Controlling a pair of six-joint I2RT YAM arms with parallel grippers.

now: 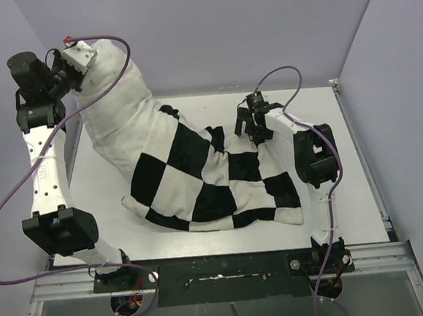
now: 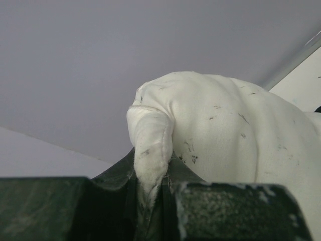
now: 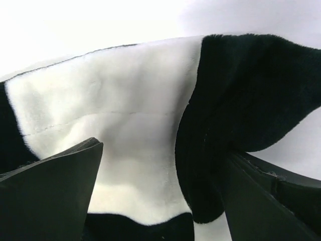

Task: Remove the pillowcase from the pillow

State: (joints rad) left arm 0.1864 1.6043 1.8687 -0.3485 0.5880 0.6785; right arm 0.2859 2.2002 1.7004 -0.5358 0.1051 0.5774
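The off-white pillow (image 1: 108, 100) sticks out of the black-and-white checkered pillowcase (image 1: 213, 180) towards the back left. The pillowcase covers its lower right part on the table. My left gripper (image 1: 79, 64) is raised at the back left and shut on the pillow's top corner. The left wrist view shows that corner (image 2: 150, 150) pinched between the jaws (image 2: 150, 198). My right gripper (image 1: 252, 129) is at the pillowcase's far edge. In the right wrist view its jaws (image 3: 163, 201) stand wide apart with pillowcase fabric (image 3: 125, 120) between them, and a black fold touches the right finger (image 3: 271, 206).
The white table (image 1: 340, 118) is enclosed by lilac walls at the back and both sides. A metal rail (image 1: 365, 160) runs along its right edge. Purple cables loop from both arms, and the arm bases stand at the near edge.
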